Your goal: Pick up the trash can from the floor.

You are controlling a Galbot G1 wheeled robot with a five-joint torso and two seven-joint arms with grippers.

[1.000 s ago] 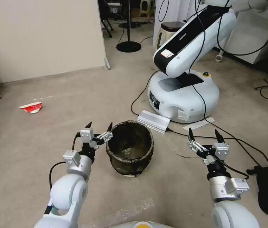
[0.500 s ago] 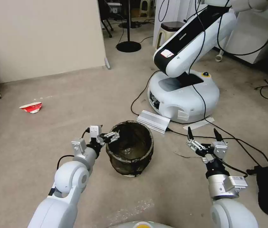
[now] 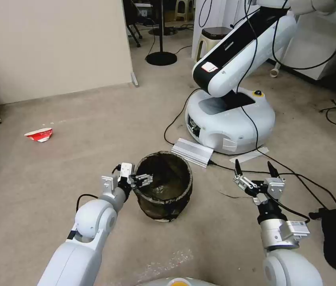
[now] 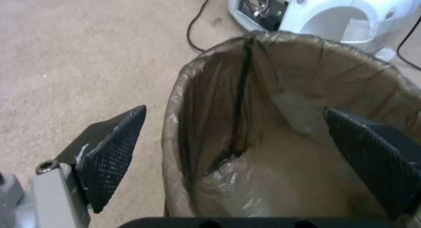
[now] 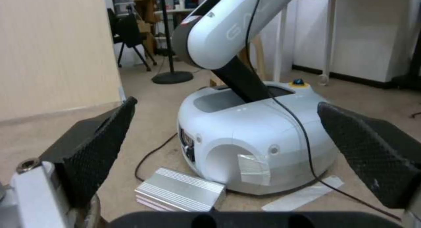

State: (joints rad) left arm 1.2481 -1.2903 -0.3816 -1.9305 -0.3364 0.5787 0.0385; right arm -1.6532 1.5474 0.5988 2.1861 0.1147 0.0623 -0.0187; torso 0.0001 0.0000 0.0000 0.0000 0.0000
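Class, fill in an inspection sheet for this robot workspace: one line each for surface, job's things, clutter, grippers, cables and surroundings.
Surface: the floor is beige-grey carpet with faint scuffs and white specks.
Job's things: the trash can stands upright on the floor, lined with a dark bag folded over its rim.
Clutter: a red-and-white paper scrap lies far off on the robot's left; a silver box lies just beyond the can.
Grippers: the left gripper is open astride the can's rim, one finger outside and one inside; the right gripper is open, off to the can's right, holding nothing.
Cables: a black cable runs across the floor on the right.
Surroundings: another white robot and a beige partition stand behind.
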